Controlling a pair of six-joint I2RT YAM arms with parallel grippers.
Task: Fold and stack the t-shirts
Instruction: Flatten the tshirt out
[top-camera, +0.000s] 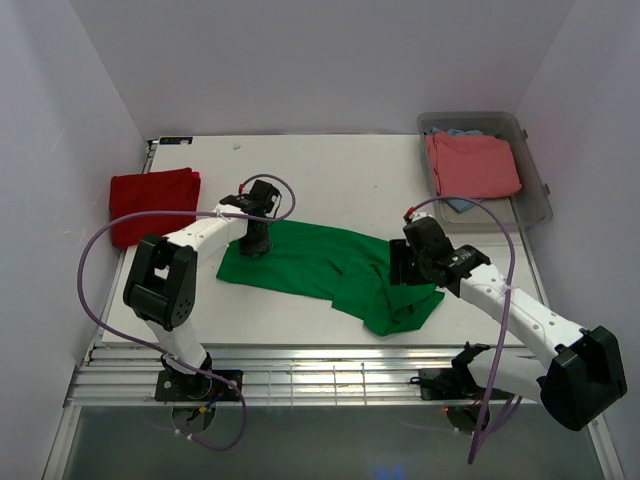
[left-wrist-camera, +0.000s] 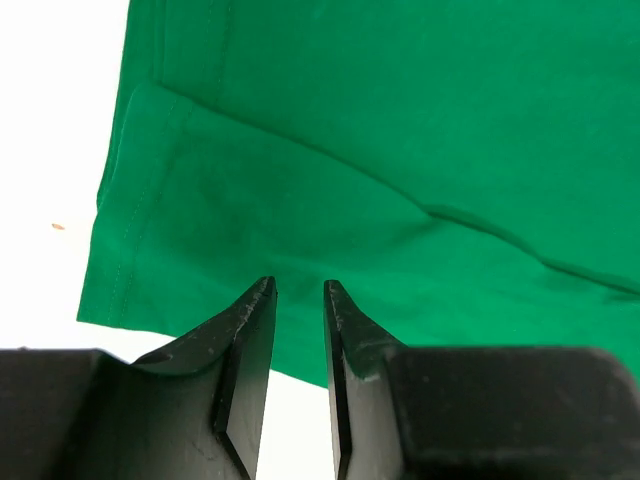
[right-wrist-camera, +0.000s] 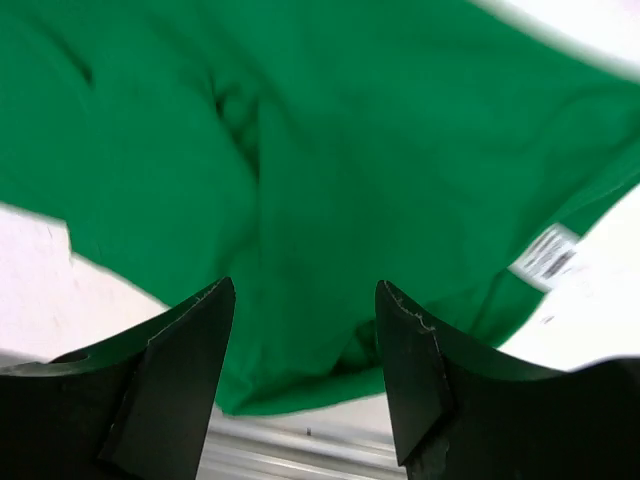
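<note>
A bright green t-shirt (top-camera: 320, 265) lies spread and rumpled across the middle of the white table. My left gripper (top-camera: 255, 245) hovers over its left end, jaws a narrow gap apart and empty; the left wrist view shows the gripper (left-wrist-camera: 299, 283) above the shirt's hemmed edge (left-wrist-camera: 400, 150). My right gripper (top-camera: 400, 265) is wide open and empty over the shirt's bunched right end; its wrist view shows the gripper (right-wrist-camera: 305, 285) above the green cloth (right-wrist-camera: 350, 150). A deep red t-shirt (top-camera: 150, 205) lies folded at the left. A salmon-pink t-shirt (top-camera: 472, 165) lies over a light blue one (top-camera: 460, 205).
The pink and blue shirts sit in a clear plastic bin (top-camera: 537, 185) at the back right corner. A white label (right-wrist-camera: 548, 255) shows on the green shirt. Metal rails (top-camera: 300, 385) run along the table's near edge. White walls close in on three sides.
</note>
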